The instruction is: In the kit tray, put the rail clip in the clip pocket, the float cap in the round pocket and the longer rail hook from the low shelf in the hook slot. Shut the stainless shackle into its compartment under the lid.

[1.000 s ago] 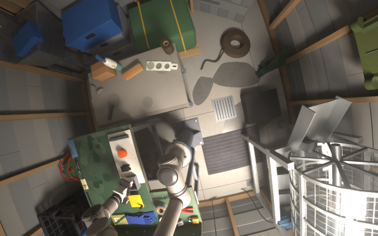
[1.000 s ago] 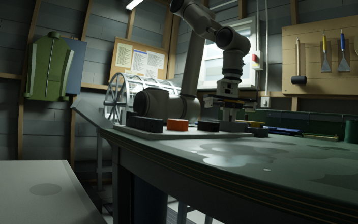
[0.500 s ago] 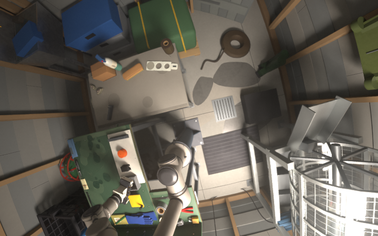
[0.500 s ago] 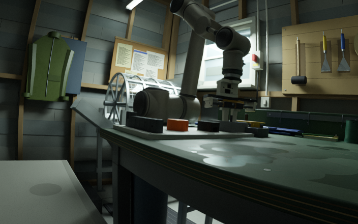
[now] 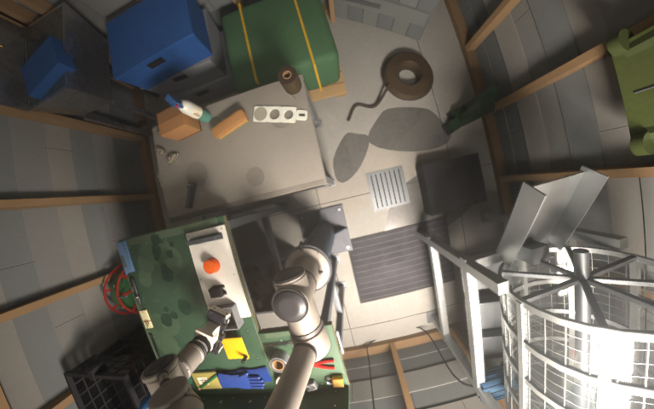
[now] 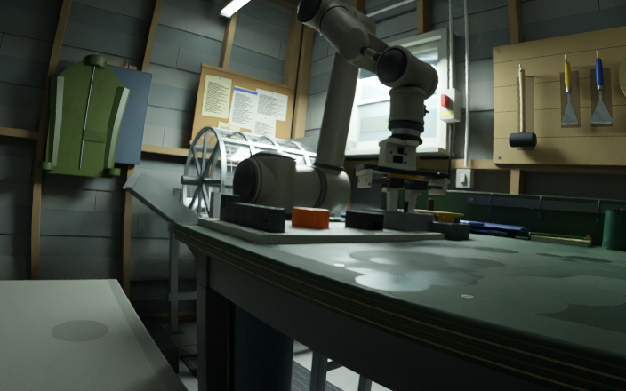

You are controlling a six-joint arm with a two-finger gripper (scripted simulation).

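The orange float cap (image 5: 211, 265) sits on the pale kit tray (image 5: 219, 276), with the dark rail clip (image 5: 217, 291) just beyond it toward my gripper. My gripper (image 5: 220, 323) hangs over the tray's grey lidded compartment (image 6: 408, 220) at the near end. It is open and holds nothing. The compartment's lid looks down. A dark bar lies at the tray's other end (image 6: 253, 216). On the low grey shelf a dark rail hook (image 5: 191, 194) lies alone, and two small metal pieces (image 5: 167, 155) lie near its edge. The shackle is hidden from me.
Behind the bench a pegboard (image 6: 558, 99) carries a mallet and two scrapers. A yellow pad (image 5: 235, 348), blue glove (image 5: 244, 377) and tape roll lie on the green bench past the tray. The low shelf also holds an orange block (image 5: 177, 123), a white-and-teal bottle and a white plate.
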